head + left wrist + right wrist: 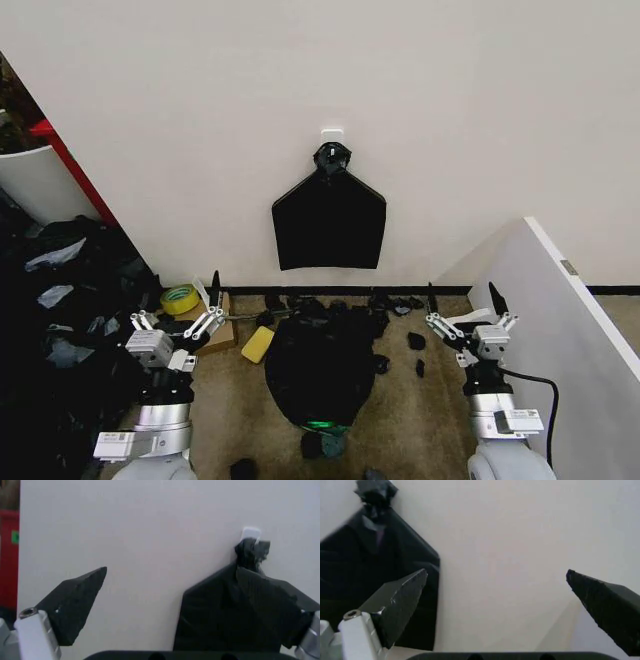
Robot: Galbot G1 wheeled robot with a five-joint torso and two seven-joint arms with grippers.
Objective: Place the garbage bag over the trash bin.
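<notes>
On the floor between my arms, the glossy black garbage bag (320, 368) is draped over the trash bin. The bag hides the bin's body and only its green base (322, 426) shows beneath the hem. My left gripper (205, 298) is raised to the left of the bag, open and holding nothing. My right gripper (463, 300) is raised to the right of it, also open and holding nothing. Both wrist views face the wall, each through its own open gripper: the left (200, 588) and the right (495, 573).
A flat bundle of black bags (329, 218) (235, 615) (365, 573) hangs from a white wall hook (332, 133). Black scraps (400, 303) lie along the wall. At the left are a yellow tape roll (180, 298), a yellow sponge (257, 344) and heaped black bags (60, 300). A white panel (560, 320) stands at the right.
</notes>
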